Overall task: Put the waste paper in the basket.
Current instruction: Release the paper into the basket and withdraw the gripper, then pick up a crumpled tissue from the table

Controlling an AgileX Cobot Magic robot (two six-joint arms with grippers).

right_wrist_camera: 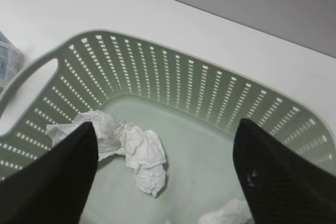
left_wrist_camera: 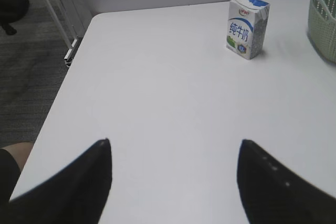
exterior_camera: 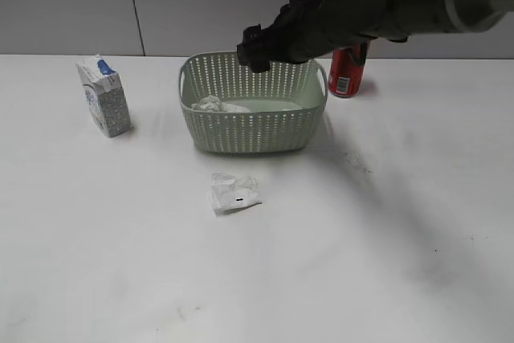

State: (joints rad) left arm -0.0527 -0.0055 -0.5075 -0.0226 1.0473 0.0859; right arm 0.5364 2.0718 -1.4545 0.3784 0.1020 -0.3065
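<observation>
One small paper wad (exterior_camera: 234, 193) lies on the table (exterior_camera: 385, 238), low in the middle — light, soft, easy to squash, so pinch its puffy middle. Two scraps (right_wrist_camera: 128, 148) sit in the basket (exterior_camera: 253, 122). Both tools (right_wrist_camera: 165, 182) (left_wrist_camera: 173, 174) are spread, empty.

Carton (exterior_camera: 104, 96) left of basket (exterior_camera: 253, 130), can (exterior_camera: 347, 72) behind right, wad (exterior_camera: 234, 193) in front.

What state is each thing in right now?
Basket: upright, holds two paper scraps.
Long scrap: lying inside basket.
Second scrap: inside basket, partly cut off.
Small wad: on the table, outside basket.
Carton: upright.
Red can: upright.
Right gripper: open, empty, above basket.
Left gripper: open, empty.
</observation>
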